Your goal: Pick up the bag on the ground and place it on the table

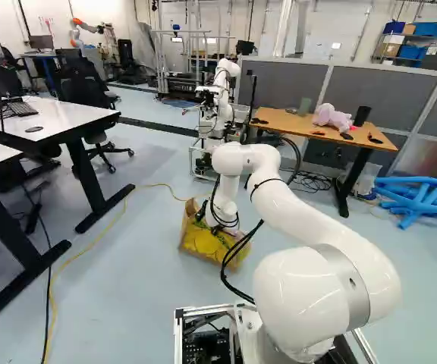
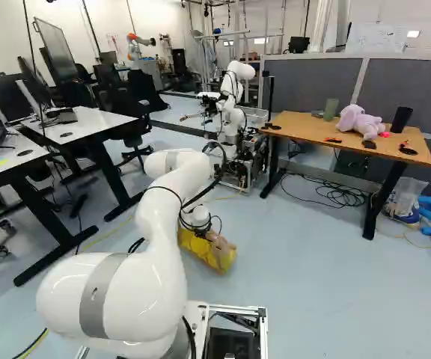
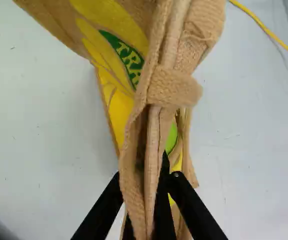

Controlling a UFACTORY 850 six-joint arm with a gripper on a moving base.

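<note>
Wrist view shows a coarse tan bag (image 3: 118,112), printed yellow and green, its straps (image 3: 132,185) clamped in the hand (image 2: 203,232).

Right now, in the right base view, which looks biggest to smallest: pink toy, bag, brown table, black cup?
Largest: brown table
Next: bag
Then: pink toy
Smallest: black cup

Counted at the claw (image 1: 217,230): one tan-and-yellow woven fabric bag (image 3: 174,89). Beyond the claw, to its right: one brown rectangular wooden table (image 2: 305,127), bearing one pink plush toy (image 2: 361,122), one green cylindrical container (image 2: 331,110) and one black cylindrical container (image 2: 401,120). To its left: two white rectangular desks (image 1: 59,117).
</note>
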